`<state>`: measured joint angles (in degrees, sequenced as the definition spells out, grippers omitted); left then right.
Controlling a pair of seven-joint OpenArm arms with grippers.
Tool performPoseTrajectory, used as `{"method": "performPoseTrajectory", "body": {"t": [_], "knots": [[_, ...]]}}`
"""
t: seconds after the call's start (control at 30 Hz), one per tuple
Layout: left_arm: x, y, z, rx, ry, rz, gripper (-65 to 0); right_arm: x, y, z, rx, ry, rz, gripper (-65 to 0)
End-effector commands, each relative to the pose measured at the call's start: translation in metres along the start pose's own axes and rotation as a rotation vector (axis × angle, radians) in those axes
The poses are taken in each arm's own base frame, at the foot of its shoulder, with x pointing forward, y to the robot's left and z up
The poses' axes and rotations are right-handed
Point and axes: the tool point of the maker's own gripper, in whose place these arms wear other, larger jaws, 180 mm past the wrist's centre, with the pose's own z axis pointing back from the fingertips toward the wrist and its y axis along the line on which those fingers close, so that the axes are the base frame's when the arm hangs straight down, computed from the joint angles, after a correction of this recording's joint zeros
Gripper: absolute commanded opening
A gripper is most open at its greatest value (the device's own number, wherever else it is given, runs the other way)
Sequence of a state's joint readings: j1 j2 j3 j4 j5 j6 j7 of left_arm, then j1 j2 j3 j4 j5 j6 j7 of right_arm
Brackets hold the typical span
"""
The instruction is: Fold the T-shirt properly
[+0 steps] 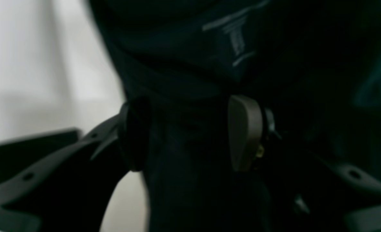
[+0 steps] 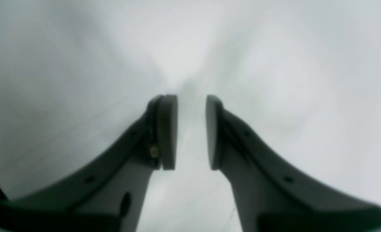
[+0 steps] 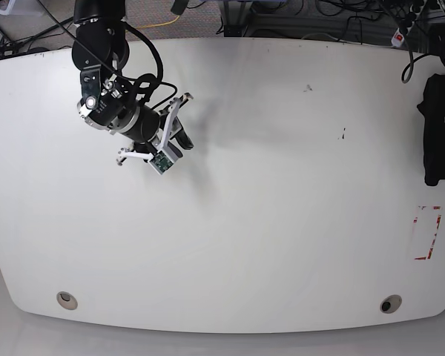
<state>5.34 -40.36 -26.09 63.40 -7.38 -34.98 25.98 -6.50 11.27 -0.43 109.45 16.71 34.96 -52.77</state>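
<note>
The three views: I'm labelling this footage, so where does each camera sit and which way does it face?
Left wrist: behind the left gripper, facing black T-shirt fabric between its fingers.
Right wrist: behind the right gripper, open, facing bare white table.
Base: overhead, looking down; right arm at its upper left, dark bundle at right edge.
Shared: the white table.

Black T-shirt (image 3: 439, 130) bunched, table's right edge
</note>
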Motion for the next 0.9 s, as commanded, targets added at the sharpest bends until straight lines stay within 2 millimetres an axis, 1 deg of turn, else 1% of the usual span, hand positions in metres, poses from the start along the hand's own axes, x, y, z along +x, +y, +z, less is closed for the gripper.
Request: {"method": "performPoseTrajectory", "body": {"t": [0.0, 0.03, 0.07, 0.17, 0.2, 0.3, 0.37, 0.4, 0.5, 0.53, 0.57, 0.67, 0.73, 0.77, 0.83, 0.87], "knots": [[0.049, 0.014, 0.021, 0.048, -0.124, -0.080, -30.6, 0.013, -0.007, 0.005, -0.016, -0.046, 0.025, -50.6], [0.053, 0.008, 0.022, 0.046, -0.137, -0.093, -30.6, 0.013, -0.010, 0.007, -0.020, -0.046, 0.032, -50.6], [0.058, -0.001, 0.025, 0.038, -0.155, -0.109, -30.6, 0.014, -0.012, 0.008, -0.025, -0.059, 0.032, -50.6], [0.082, -0.026, 0.036, 0.026, -0.234, -0.157, -30.6, 0.022, -0.015, 0.010, -0.032, -0.119, 0.034, -50.6], [0.088, -0.038, 0.040, 0.026, -0.266, -0.157, -30.6, 0.021, -0.019, 0.009, -0.040, -0.130, 0.036, -50.6], [0.105, -0.055, 0.053, 0.074, -0.358, -0.115, -30.6, 0.017, -0.025, 0.007, -0.072, -0.161, 0.058, -50.6], [0.113, -0.067, 0.060, 0.101, -0.423, -0.079, -30.4, 0.016, -0.032, 0.007, -0.104, -0.187, 0.075, -50.6], [0.117, -0.077, 0.065, 0.115, -0.474, -0.050, -30.3, 0.010, -0.035, 0.007, -0.120, -0.201, 0.075, -50.6], [0.124, -0.107, 0.075, 0.103, -0.600, -0.001, -30.0, 0.006, -0.041, 0.009, -0.164, -0.275, 0.045, -50.6], [0.123, -0.120, 0.079, 0.092, -0.645, 0.023, -30.0, 0.006, -0.047, 0.012, -0.192, -0.312, 0.027, -50.6], [0.123, -0.129, 0.082, 0.086, -0.676, 0.036, -30.0, 0.003, -0.052, 0.014, -0.211, -0.331, 0.010, -50.6], [0.110, -0.161, 0.091, 0.065, -0.731, 0.089, -30.0, -0.010, -0.061, 0.020, -0.257, -0.386, -0.027, -50.6], [0.103, -0.175, 0.095, 0.054, -0.741, 0.120, -30.0, -0.019, -0.063, 0.024, -0.270, -0.398, -0.045, -50.6], [0.095, -0.185, 0.099, 0.044, -0.739, 0.145, -30.0, -0.027, -0.064, 0.027, -0.280, -0.405, -0.064, -50.6], [0.084, -0.199, 0.107, 0.032, -0.727, 0.176, -30.0, -0.046, -0.062, 0.034, -0.294, -0.376, -0.091, -50.6], [0.078, -0.206, 0.109, 0.024, -0.713, 0.190, -30.0, -0.052, -0.062, 0.036, -0.301, -0.364, -0.098, -50.6]]}}
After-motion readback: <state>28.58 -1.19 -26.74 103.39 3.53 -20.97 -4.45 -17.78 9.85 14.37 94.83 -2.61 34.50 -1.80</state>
